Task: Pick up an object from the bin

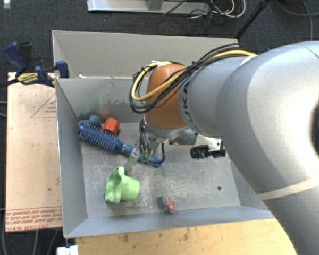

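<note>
My gripper (pixel 148 152) hangs low in the middle of the bin, under the orange wrist cover. Its tip is right at the handle end of a blue hairbrush (pixel 102 137), which lies slanted across the bin's left half with its bristle head toward the back left. A small blue piece (pixel 157 163) shows just beside the tip on the right. A light green cup (pixel 121 186) lies on its side just in front and to the left of the gripper, with a grey stick (pixel 131 164) between the two.
An orange block (pixel 111 125) and a blue ball (pixel 94 119) lie behind the brush head near the back left. A small red and grey thing (pixel 168 205) sits by the front wall. The arm covers the bin's right side.
</note>
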Robot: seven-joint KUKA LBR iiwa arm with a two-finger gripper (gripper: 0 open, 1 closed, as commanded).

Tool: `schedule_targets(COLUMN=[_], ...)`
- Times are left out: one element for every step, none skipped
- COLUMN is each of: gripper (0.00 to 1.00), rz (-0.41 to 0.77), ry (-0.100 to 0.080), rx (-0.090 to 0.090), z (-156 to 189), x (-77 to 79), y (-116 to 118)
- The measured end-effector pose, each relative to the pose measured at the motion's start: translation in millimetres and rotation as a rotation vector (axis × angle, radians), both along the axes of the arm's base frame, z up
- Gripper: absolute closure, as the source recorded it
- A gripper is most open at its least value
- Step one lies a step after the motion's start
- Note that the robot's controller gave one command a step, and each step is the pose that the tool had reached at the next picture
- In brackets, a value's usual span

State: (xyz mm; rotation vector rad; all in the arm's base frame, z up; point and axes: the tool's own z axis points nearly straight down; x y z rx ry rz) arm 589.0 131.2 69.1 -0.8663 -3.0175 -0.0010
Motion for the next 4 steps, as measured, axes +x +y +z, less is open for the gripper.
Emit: schedule_targets(gripper=[0.00, 1.00, 1.00, 1.00], rz=[0.001, 0.002, 0.005, 0.008], ry=[-0.002, -0.002, -0.009, -0.005], rx=[0.000, 0.000, 0.001, 0.001], z=[0, 1, 74, 93], x=[0.3, 0.6, 2.2, 2.8], y=[0, 0, 1, 1])
